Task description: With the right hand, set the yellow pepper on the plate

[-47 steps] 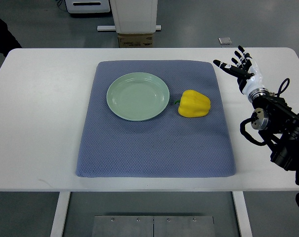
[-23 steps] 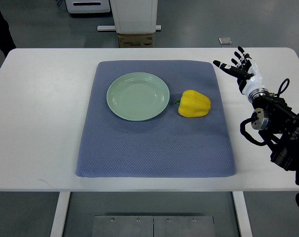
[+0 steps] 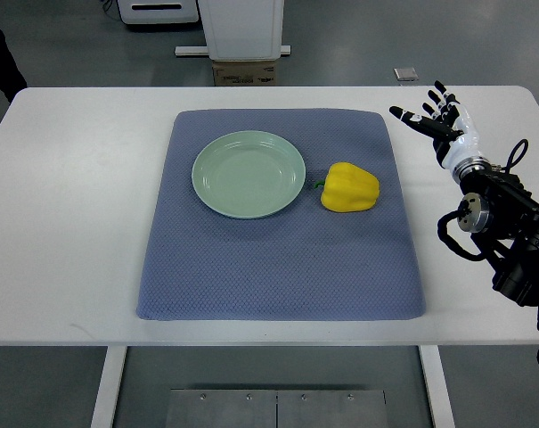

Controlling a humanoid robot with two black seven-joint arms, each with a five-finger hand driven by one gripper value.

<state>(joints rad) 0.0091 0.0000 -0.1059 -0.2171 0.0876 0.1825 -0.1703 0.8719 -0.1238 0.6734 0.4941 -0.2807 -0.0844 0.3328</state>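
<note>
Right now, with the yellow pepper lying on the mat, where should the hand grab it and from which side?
Probably around the yellow pepper's broad body, coming down from above on its right. It lies on its side on the blue mat, stem toward the plate, so the blocky middle is the widest hold. The right hand is open over the table, to the pepper's right.

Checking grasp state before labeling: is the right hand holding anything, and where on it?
Nothing is held. The right hand is open over the white table, clear of the yellow bell pepper lying on the blue-grey mat.
</note>
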